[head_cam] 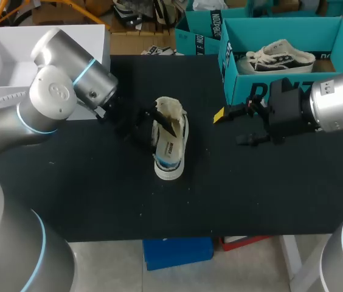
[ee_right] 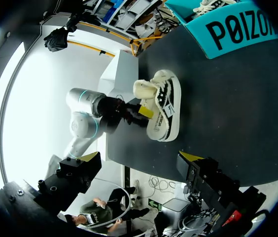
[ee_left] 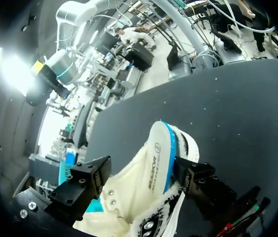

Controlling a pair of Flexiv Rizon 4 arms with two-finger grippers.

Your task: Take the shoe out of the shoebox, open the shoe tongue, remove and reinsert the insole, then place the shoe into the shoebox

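Observation:
A cream high-top shoe (head_cam: 170, 146) with a black side lies on the black table, heel toward the front edge. A cream insole (head_cam: 166, 149) with a blue edge shows along it. My left gripper (head_cam: 158, 121) is at the shoe's opening. In the left wrist view the shoe (ee_left: 129, 197) and the insole (ee_left: 156, 158) lie between its widely spread fingers (ee_left: 87, 180), so it is open. My right gripper (head_cam: 235, 126) hangs open to the right of the shoe with nothing in it. In the right wrist view the shoe (ee_right: 162, 106) lies ahead of the right gripper (ee_right: 139, 163).
The teal shoebox (head_cam: 281, 88) stands at the back right, just behind my right arm, with a second shoe (head_cam: 281, 58) inside. The shoebox (ee_right: 237, 29) also shows in the right wrist view. A white box (head_cam: 13, 61) stands at the back left.

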